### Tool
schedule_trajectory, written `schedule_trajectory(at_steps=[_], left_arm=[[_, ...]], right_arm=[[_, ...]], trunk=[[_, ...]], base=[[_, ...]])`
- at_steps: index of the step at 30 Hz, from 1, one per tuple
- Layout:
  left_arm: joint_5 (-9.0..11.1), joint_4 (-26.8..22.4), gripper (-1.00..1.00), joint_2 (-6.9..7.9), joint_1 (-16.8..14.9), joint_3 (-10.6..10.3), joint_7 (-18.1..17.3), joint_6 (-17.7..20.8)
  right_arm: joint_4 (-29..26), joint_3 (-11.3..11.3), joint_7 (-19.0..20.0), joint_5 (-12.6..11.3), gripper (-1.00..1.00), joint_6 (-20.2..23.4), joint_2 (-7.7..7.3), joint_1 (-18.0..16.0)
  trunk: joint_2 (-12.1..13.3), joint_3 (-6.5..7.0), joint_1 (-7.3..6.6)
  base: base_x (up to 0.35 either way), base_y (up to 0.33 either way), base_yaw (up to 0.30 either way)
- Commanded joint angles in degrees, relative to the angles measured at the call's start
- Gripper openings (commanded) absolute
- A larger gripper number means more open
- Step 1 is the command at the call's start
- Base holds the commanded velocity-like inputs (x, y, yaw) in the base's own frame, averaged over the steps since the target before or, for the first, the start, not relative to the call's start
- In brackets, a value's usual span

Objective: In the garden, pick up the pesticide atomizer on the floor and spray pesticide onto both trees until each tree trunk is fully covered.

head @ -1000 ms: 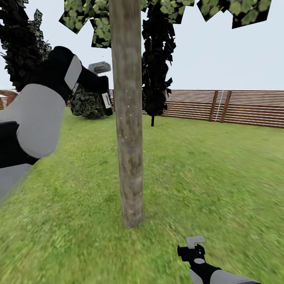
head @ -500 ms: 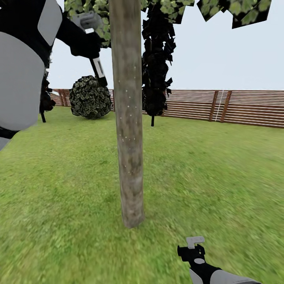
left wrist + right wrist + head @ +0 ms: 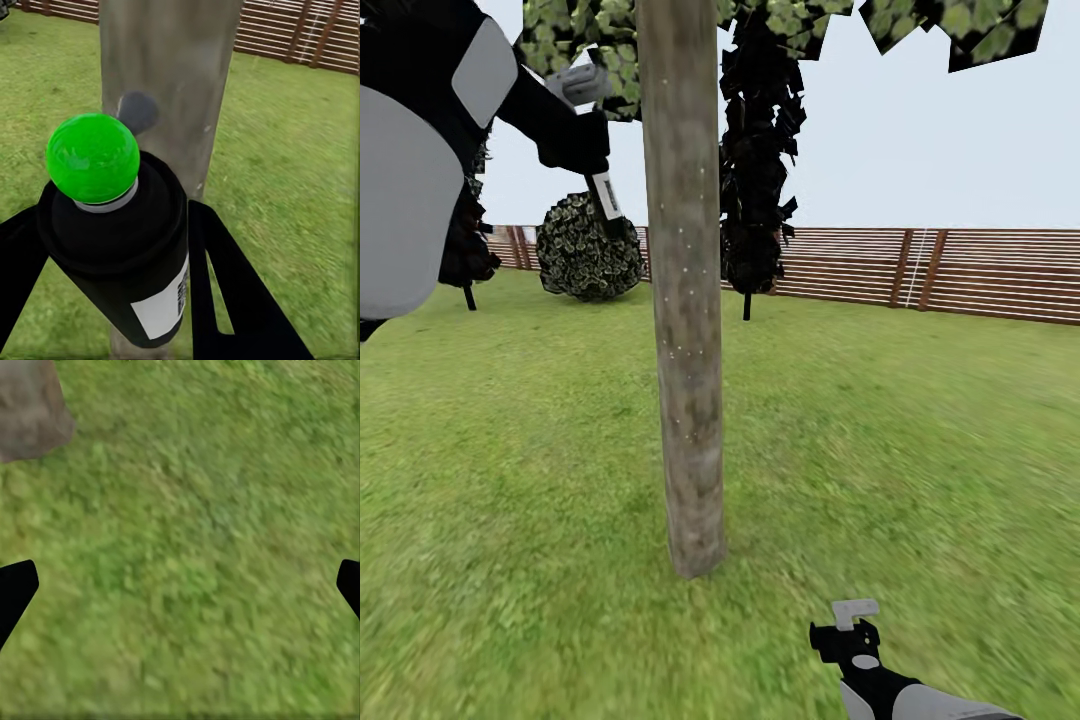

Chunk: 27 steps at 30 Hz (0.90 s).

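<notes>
1. Holding the atomizer [image 3: 597,150] high beside the trunk [image 3: 682,290], the left gripper [image 3: 575,140] is closed around the black bottle, likely so the spray reaches the upper bark.
2. In the left wrist view the atomizer [image 3: 120,240] sits between the two dark fingers [image 3: 225,292], a green ball on its near end, with the trunk [image 3: 169,90] close behind it.
3. Tiny white specks dot the trunk's bark, probably pesticide already landed.
4. The right gripper [image 3: 847,630] hangs low over the lawn [image 3: 920,420], fingers spread wide and holding nothing, seemingly parked out of the way.
5. A white label [image 3: 161,304] is on the bottle; its dark print is too small to read.
6. A brown slatted fence [image 3: 940,270] runs behind.
</notes>
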Motion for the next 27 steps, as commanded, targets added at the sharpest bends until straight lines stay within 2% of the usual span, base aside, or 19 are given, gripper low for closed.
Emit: schedule_trajectory(at_steps=[1, 7, 9, 10, 14, 17, 18, 22, 27], left_arm=[[-0.61, 0.36, -1.00, -0.04, -0.06, 0.34, -0.36, 0.18], [-0.41, 4.73, -1.00, -0.46, -0.03, 0.44, -0.20, 0.02], [-0.39, 4.97, -1.00, -1.06, -0.04, 0.44, -0.22, -0.02], [-0.38, 5.12, -1.00, -2.39, -0.04, 0.44, -0.29, -0.04], [-0.43, 5.49, -1.00, -3.71, -0.04, 0.42, -0.34, -0.04], [-0.72, 7.77, -1.00, -3.71, -0.03, 0.19, 0.01, -0.13], [-0.83, 8.60, -1.00, -3.29, -0.03, 0.09, 0.13, -0.19], [-0.92, 9.29, -1.00, -2.57, -0.05, 0.01, 0.28, -0.23], [-0.83, 10.56, -1.00, -2.53, -0.05, 0.06, 0.89, -0.24]], right_arm=[[0.26, 0.44, -0.36, 0.15, 1.00, -0.28, 0.03, -0.13], [0.28, 0.44, -0.36, 0.13, 1.00, -0.28, 0.03, -0.13], [0.28, 0.44, -0.36, 0.13, 1.00, -0.28, 0.03, -0.14], [0.27, 0.44, -0.36, 0.13, 1.00, -0.28, 0.03, -0.13], [0.29, 0.44, -0.36, 0.16, 1.00, -0.28, 0.03, -0.13], [0.29, 0.44, -0.36, 0.13, 1.00, -0.28, 0.03, -0.13], [0.29, 0.44, -0.36, 0.15, 1.00, -0.28, 0.03, -0.14], [0.29, 0.44, -0.36, 0.15, 1.00, -0.28, 0.02, -0.12], [0.26, 0.44, -0.36, 0.17, 1.00, -0.28, 0.03, -0.13]], trunk=[[-0.09, -0.10, 0.02], [-0.09, -0.10, 0.02], [-0.09, -0.10, 0.02], [-0.09, -0.10, 0.02], [-0.09, -0.10, 0.02], [-0.09, -0.10, 0.02], [-0.09, -0.10, 0.02], [-0.09, -0.10, 0.02], [-0.09, -0.10, 0.02]], base=[[0.000, 0.000, 0.000], [0.000, 0.000, 0.000], [0.000, 0.000, 0.000], [0.000, 0.000, 0.000], [0.000, 0.000, 0.000], [0.000, 0.000, 0.000], [0.000, 0.000, 0.000], [0.000, 0.000, 0.000], [0.000, 0.000, 0.000]])
